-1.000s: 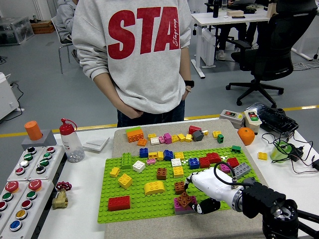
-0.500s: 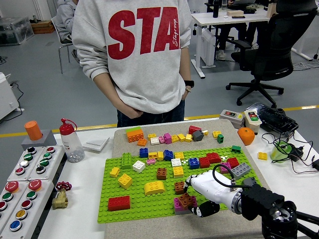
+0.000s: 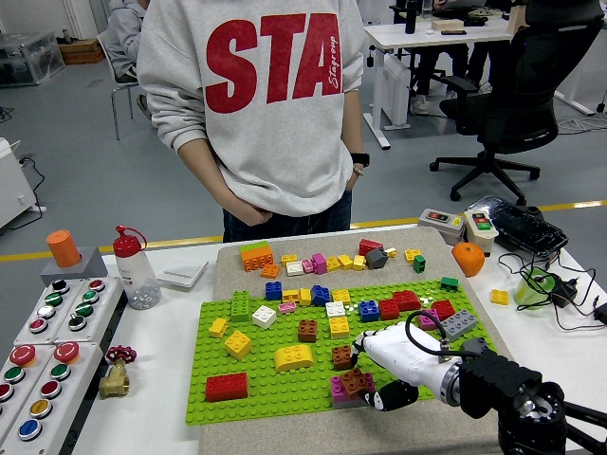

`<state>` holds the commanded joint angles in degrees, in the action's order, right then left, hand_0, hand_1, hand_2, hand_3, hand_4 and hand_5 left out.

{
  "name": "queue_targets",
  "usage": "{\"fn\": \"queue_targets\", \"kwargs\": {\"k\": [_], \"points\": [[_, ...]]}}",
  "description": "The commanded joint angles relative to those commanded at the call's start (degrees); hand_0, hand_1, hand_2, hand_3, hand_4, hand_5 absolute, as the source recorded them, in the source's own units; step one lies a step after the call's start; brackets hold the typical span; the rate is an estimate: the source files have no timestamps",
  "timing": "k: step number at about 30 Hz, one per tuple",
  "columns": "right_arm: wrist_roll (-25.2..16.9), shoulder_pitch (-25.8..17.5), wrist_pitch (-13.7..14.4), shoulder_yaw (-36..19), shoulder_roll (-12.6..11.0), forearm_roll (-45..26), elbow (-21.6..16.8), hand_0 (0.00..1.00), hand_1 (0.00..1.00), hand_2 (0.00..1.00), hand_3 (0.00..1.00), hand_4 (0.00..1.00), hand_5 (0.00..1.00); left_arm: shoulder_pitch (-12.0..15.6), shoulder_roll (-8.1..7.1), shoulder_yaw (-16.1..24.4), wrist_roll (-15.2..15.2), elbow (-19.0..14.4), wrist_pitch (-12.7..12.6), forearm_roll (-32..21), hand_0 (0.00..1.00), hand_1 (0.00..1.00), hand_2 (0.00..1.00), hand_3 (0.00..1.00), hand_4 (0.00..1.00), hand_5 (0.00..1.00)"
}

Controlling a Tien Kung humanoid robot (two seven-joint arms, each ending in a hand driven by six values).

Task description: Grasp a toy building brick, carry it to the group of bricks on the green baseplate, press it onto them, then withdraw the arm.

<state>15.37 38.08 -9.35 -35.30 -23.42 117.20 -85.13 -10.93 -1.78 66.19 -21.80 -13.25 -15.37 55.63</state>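
Note:
A brown brick (image 3: 356, 380) sits on a magenta brick (image 3: 339, 388) at the front edge of the green baseplate (image 3: 261, 379). My right hand (image 3: 372, 372), white with a black forearm, reaches in from the lower right and lies just right of this stack. Its fingertips (image 3: 358, 343) rest near a second brown brick (image 3: 341, 356). Its thumb (image 3: 391, 397) sits by the stack's right side. The fingers curve loosely and clamp nothing. Several more bricks stand on the plate, among them a red one (image 3: 227, 386) and a yellow arch (image 3: 294, 356).
A person (image 3: 256, 104) stands at the far side, hands at the waist. Loose bricks (image 3: 322, 261) lie on the beige mat behind the plate. A button box (image 3: 47, 351), a bottle (image 3: 136, 270) and a brass valve (image 3: 115, 374) are at the left. Cables (image 3: 560, 284) lie at the right.
My right hand has shifted slightly left and lower beside the brown-on-magenta stack. The grey brick behind the wrist shows more. The brown brick on the magenta one has shifted slightly right and straightened; the other bricks on the plate have not moved.

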Motion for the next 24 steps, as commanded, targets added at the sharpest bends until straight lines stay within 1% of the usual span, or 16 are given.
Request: {"fn": "queue_targets", "kwargs": {"k": [14,24], "points": [[-0.2,0.2,-0.6,0.6,0.5,0.2,0.0,0.652,0.719,0.866,0.674,0.678,0.364,-0.2,-0.07,-0.1,0.1,0.0,0.0,-0.2,0.629,0.594,0.604,0.398,0.335,0.966],[-0.3,0.4,-0.2,0.6,1.2,0.3,0.4,0.652,0.721,0.867,0.678,0.678,0.364,-0.3,-0.11,-0.1,0.1,0.0,0.0,-0.2,0.629,0.594,0.604,0.397,0.336,0.966]]}}
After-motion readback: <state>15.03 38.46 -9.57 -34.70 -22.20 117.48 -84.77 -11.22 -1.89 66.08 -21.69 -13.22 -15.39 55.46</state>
